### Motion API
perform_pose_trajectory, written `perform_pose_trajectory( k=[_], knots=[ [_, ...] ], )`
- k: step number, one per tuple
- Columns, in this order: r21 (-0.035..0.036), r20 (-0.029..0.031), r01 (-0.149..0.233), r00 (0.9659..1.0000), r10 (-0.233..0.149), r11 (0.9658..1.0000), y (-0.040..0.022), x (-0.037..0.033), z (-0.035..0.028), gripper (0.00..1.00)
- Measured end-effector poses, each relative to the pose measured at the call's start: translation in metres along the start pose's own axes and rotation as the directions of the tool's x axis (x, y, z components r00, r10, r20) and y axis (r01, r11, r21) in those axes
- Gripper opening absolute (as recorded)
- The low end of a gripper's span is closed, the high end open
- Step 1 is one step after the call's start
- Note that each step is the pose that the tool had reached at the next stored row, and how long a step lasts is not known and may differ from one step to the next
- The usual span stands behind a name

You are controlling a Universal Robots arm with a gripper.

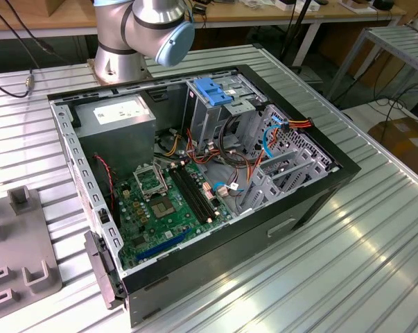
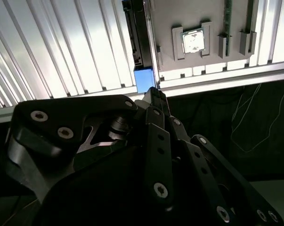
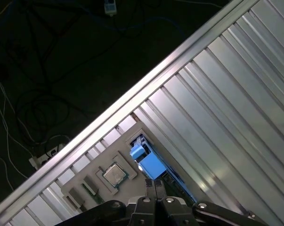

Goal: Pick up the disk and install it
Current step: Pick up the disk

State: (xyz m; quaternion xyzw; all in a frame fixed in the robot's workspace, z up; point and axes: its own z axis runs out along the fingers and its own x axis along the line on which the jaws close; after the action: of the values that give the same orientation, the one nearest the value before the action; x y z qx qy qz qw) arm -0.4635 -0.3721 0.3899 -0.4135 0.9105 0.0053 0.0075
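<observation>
The disk point(image 2: 140, 42) stands on its edge in a slot at the side of a grey fixture plate point(image 2: 198, 14). It looks thin and dark from above, with a blue plastic rail end point(image 2: 144, 80) on top. In the first wrist view the same blue rail end point(image 3: 149, 164) lies just past my fingertips point(image 3: 151, 184). My gripper point(image 2: 153, 92) hovers right over that blue end with its fingers pressed together and nothing between them. In the first wrist view the gripper point(image 3: 156, 184) points down at the disk point(image 3: 177, 188).
The fixture plate point(image 3: 114, 151) also holds a square processor chip point(image 3: 115, 174) and sits near the table's edge point(image 3: 146, 89). In the exterior view, the open computer case point(image 1: 312, 201) lies on the ribbed table, with a blue-topped drive cage point(image 1: 214, 90), a power supply box point(image 1: 118, 114) and a motherboard point(image 1: 160, 201).
</observation>
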Motion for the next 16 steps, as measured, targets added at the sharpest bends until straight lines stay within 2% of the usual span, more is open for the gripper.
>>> perform_pose_trajectory(
  k=[3, 5, 7, 9, 12, 14, 16],
  knots=[
    [-0.0007, -0.0001, 0.037, 0.9993, -0.037, 0.9993, 0.0000, 0.0000, 0.0001, 0.10],
    [-0.0012, -0.0002, 0.070, 0.9975, -0.070, 0.9975, 0.0000, 0.0000, 0.0002, 0.10],
    [-0.0019, -0.0003, 0.103, 0.9947, -0.103, 0.9946, 0.0000, 0.0000, 0.0002, 0.10],
    [-0.0025, -0.0003, 0.140, 0.9902, -0.140, 0.9902, 0.0000, 0.0000, 0.0003, 0.10],
    [-0.0036, -0.0003, 0.195, 0.9808, -0.195, 0.9808, 0.0000, 0.0000, 0.0005, 0.10],
    [-0.0043, -0.0004, 0.232, 0.9728, -0.232, 0.9728, 0.0000, 0.0000, 0.0007, 0.10],
    [-0.0054, -0.0002, 0.293, 0.9561, -0.293, 0.9560, 0.0000, 0.0000, 0.0015, 0.11]
  ],
)
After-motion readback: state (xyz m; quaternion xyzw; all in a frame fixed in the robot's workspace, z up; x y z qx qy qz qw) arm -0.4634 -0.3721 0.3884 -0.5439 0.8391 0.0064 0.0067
